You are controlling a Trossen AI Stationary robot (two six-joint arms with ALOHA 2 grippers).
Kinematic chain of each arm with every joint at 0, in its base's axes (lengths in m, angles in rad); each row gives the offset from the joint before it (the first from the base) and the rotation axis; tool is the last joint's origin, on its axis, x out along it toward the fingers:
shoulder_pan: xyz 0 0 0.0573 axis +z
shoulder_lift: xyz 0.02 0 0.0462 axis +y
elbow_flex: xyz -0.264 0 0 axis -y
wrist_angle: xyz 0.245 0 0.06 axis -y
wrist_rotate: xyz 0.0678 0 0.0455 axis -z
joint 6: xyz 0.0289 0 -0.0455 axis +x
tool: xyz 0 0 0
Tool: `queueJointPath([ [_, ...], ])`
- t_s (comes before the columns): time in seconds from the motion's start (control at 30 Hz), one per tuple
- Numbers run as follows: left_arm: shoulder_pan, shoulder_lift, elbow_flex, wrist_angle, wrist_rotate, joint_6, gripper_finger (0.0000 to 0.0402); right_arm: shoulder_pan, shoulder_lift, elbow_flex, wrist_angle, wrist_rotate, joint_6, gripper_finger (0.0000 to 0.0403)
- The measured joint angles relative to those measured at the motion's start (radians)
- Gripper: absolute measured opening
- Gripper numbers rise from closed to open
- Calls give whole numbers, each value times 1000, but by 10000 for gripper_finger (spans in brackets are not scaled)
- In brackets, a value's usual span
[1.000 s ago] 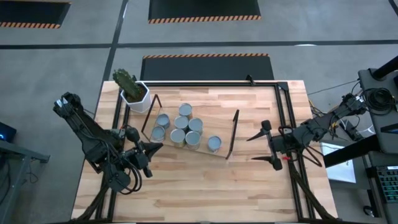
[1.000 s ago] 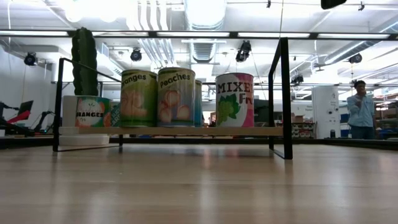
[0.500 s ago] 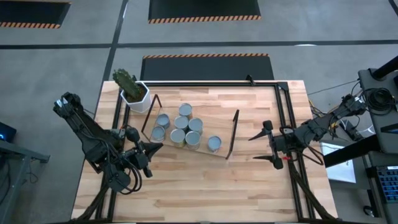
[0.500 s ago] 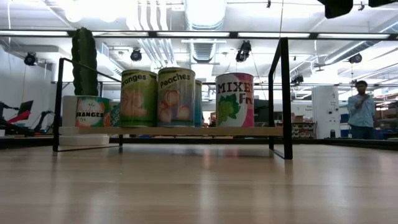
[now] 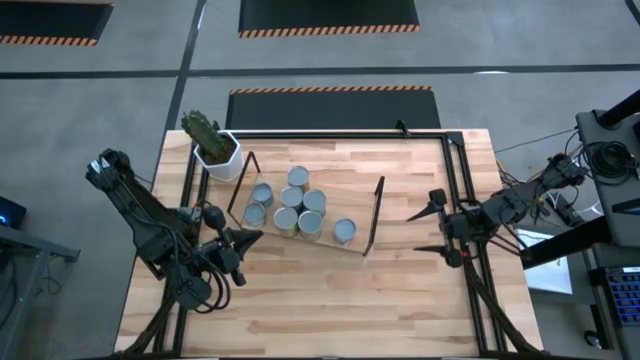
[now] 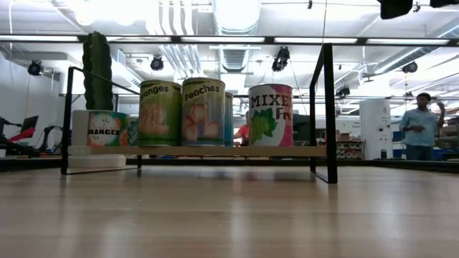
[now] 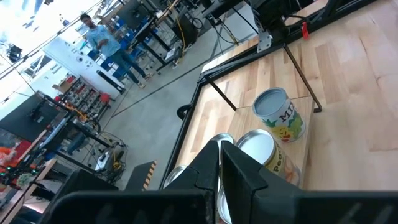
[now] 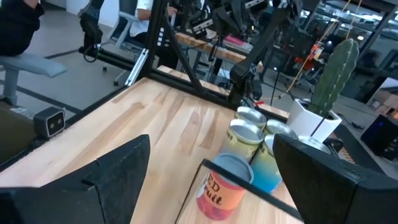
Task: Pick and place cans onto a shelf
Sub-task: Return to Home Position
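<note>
So the small silver-grey metal cans (image 5: 295, 205) were all sitting on the low light-wood shelf (image 5: 345, 200) w/ black wire end frames. Most were bunched toward its left end, w/ one can (image 5: 344, 232) off by itself near the right frame. Left gripper (image 5: 252, 238) hung just in front of the shelf's left end, fingers pinched together, holding nothing. Right gripper (image 5: 430, 227) was over by the wooden table (image 5: 330, 300)'s right edge, fingers spread wide, empty.

Right gripper (image 5: 413, 233) agape, left gripper (image 5: 250, 238) closed
</note>
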Motion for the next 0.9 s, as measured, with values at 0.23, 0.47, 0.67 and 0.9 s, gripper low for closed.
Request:
queueJointPath([
  [0.23,0,1,0,-1,0,5,0,0,-55,-20,-35,0,4,327],
  [0.47,1,1,0,-1,0,5,0,0,-121,-73,-37,0,11,327],
  [0.67,1,1,0,-1,0,6,0,0,-190,-123,-31,2,21,327],
  [0.9,1,1,0,-1,0,6,0,0,-303,-181,-37,27,19,327],
])
